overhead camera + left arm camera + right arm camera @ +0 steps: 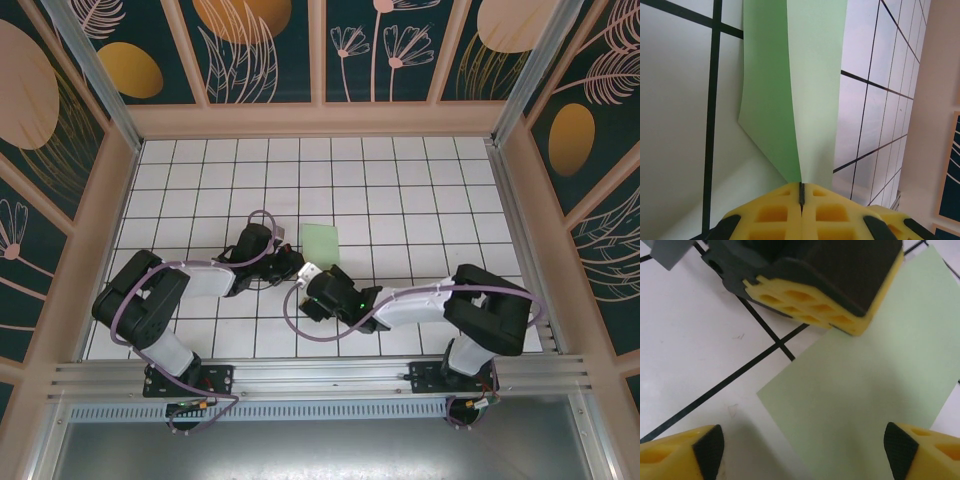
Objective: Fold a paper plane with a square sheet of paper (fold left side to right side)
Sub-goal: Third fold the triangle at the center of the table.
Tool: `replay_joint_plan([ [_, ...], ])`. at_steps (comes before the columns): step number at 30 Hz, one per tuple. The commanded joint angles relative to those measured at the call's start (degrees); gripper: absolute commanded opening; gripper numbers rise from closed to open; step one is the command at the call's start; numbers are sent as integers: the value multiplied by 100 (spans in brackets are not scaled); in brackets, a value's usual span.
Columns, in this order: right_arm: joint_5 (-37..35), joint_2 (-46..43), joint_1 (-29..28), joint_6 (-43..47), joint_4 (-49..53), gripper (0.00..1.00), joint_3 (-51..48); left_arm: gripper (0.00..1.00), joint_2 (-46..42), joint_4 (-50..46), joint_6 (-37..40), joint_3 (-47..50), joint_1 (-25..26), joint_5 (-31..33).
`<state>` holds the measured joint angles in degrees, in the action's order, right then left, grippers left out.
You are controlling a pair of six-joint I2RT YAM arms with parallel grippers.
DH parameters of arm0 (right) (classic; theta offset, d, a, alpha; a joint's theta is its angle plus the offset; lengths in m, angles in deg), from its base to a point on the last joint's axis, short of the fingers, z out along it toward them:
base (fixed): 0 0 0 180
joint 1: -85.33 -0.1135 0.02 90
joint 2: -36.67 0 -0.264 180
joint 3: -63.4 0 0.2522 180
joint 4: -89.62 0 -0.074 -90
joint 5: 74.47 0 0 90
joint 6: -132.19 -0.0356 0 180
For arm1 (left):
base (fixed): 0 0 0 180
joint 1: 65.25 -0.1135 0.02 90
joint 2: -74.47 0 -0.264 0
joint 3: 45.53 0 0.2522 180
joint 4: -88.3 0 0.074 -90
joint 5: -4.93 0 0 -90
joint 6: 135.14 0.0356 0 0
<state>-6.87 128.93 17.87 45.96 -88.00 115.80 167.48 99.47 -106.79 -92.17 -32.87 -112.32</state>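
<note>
yellow pads (775, 212) of the left gripper (801, 192) sit at the bottom of the left wrist view, pressed together with only a thin dark seam between them, and out of that seam comes the square sheet of paper (815, 75), so the left fingers are clenched on its edge; from the pinch the pale green paper runs straight away from the camera, showing a shaded face on the left and a paler face on the right that meet along a line starting at the pads, which i read as part of the sheet lifted or curled off the tiled table (420, 200) rather than lying flat. seen from the right wrist, the right gripper (802, 447) is spread wide, its two fingers (685, 452) at the bottom corners of that view, with the sheet and bare tile below the gap; whether the tips touch the paper i cannot tell. from above, the sheet lies just ahead of both grippers, toward the far wall, a little right of the left one, its longer side running away from the arm bases. the left arm is the nearer, since it has the paper in hand, so the fold seems to hang on carrying that pinched edge across to the right side, with the released right gripper placed to pin or receive it; thin paper held at one spot could sag or skew on the way
</note>
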Motion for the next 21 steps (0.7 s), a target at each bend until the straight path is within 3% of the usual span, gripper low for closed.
replay_joint_plan([
  [1,-249,133,46,174,-149,76,247,0,-112,56,-23,27,39,-114],
  [9,-41,102,157,211,-225,56,355,0,-91,7,12,18,40,-97],
  [21,383,-103,281,179,-122,7,352,0,-33,-109,103,6,46,-18],
])
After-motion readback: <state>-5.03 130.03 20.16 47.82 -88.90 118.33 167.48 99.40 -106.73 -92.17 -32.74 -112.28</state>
